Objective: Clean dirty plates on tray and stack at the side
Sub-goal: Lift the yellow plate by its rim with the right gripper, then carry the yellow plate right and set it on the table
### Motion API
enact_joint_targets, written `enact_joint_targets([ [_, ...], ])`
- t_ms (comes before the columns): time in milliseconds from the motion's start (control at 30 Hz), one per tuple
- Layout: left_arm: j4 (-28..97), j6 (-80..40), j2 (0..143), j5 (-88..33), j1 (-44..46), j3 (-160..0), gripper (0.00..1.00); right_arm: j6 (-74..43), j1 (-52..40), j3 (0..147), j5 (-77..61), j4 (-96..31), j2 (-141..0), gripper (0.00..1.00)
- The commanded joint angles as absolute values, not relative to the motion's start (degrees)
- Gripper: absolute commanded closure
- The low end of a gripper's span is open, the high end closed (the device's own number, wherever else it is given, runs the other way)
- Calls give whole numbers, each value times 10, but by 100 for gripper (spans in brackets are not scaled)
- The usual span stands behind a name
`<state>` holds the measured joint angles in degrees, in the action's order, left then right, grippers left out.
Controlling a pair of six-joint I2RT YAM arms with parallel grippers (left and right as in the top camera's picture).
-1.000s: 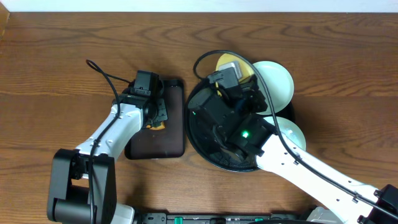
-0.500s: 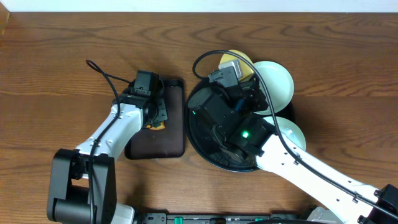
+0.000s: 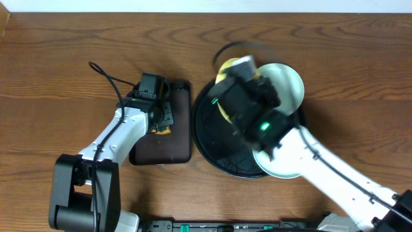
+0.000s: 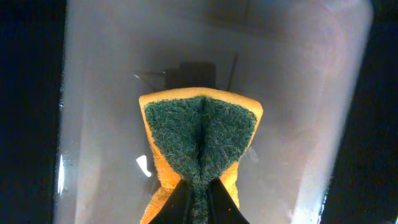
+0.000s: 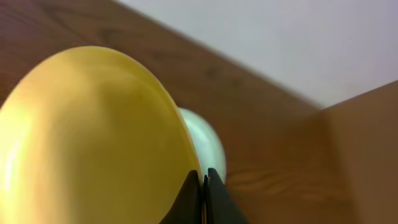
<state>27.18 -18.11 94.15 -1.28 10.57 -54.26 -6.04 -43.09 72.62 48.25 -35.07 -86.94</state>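
The right gripper has its 2 fingers pressed together on the rim of the yellow plate and holds it tilted near the far edge of the round black tray. I think this thin grip on a smooth rim is the main danger. With a fast swing the plate may slip out, or knock the mint plate just to the right of it. The left gripper is clamped on the sponge over the rectangular tray. The 2 trays lie close together, so the arms could meet there. The table shows open wood at the far left and far right.
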Motion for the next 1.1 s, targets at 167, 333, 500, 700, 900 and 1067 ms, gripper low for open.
enact_joint_targets([
  [167, 274, -176, 944, -4, 105, -542, 92, -132, -122, 735, -4, -356, -824, 99],
  [333, 275, -176, 944, -4, 105, -542, 92, -149, 93, 735, -109, -355, -825, 99],
  [500, 275, -176, 944, -4, 105, -542, 92, -172, 312, 734, -114, -354, -832, 99],
  [700, 275, -176, 944, -4, 105, -542, 92, -171, 432, 729, -114, -362, -874, 99],
  [900, 275, -176, 944, -4, 105, -542, 92, -157, 442, 705, -114, -361, -943, 99],
  [1067, 275, -176, 944, -4, 105, -542, 92, -131, 415, 705, -123, -353, -1002, 99],
])
